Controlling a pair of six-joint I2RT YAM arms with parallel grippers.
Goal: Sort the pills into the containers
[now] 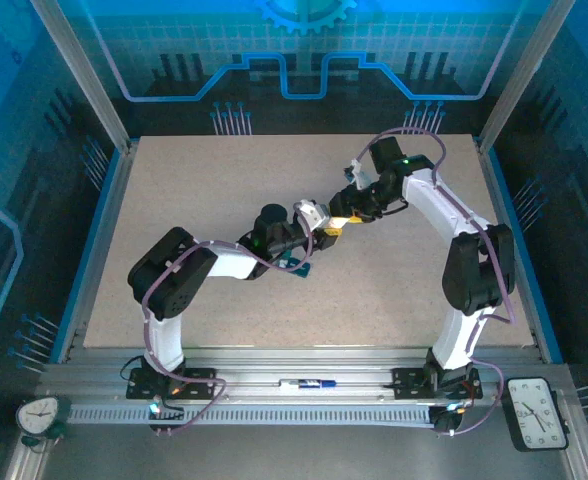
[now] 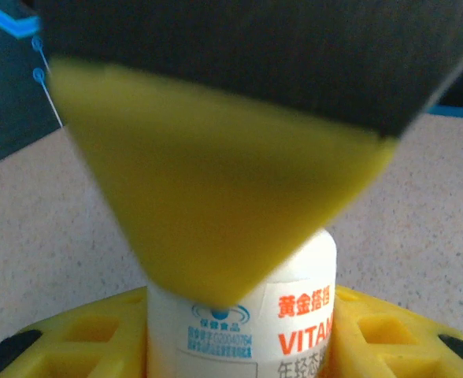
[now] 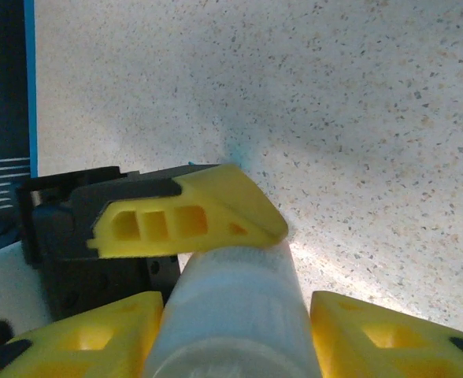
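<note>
Left gripper (image 2: 239, 354) clamps the vitamin bottle (image 2: 294, 315); my right gripper (image 3: 235, 339) straddles it, grip unclear; teal pill box (image 1: 296, 265) lies just lower-left, by my left arm.

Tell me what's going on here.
Both arms meet over the middle of the speckled tabletop, around one white plastic vitamin bottle with orange lettering. The left gripper is shut on the bottle's body. The right gripper has its yellow fingers on either side of the bottle's other end, but it is unclear whether they are gripping it. A small teal-green plastic pill box lies on the table just beneath them.
</note>
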